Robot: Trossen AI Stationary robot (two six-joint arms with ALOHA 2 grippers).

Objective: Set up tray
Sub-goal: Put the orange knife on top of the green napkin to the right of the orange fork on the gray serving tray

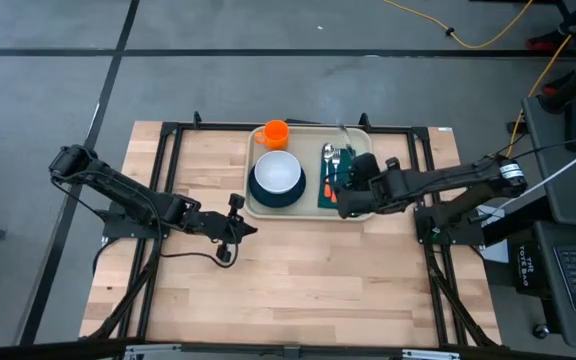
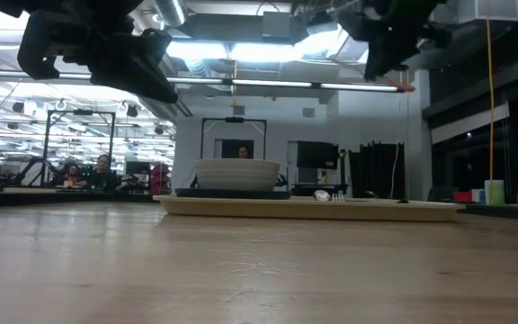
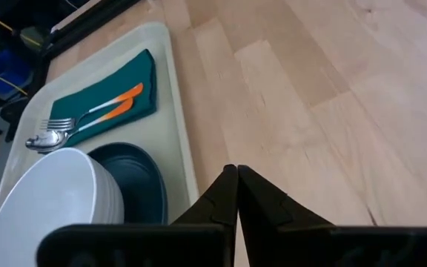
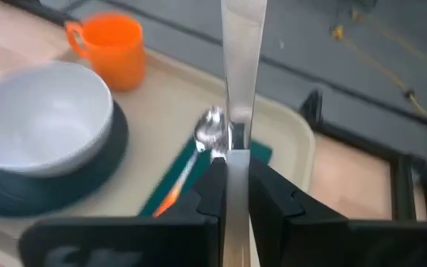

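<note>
One piece left — my right hand (image 4: 232,174) is clamped on a knife (image 4: 242,52) above the napkin (image 1: 334,190) on the tray (image 1: 313,212), mid-counter; next, lower it beside the fork. Left hand (image 3: 236,194) pinched together.

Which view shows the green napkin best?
The left wrist view: the napkin lies unobstructed on the tray, fork and spoon on it. The high view has the right pincer partly covering it; the right wrist view, a strip; the low view, nothing.

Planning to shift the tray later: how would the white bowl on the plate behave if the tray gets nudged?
The white bowl merely rests on the teal plate, so it may slide. It looks hard and smooth, probably breakable. Wide and low, it seems unlikely to tip.
</note>
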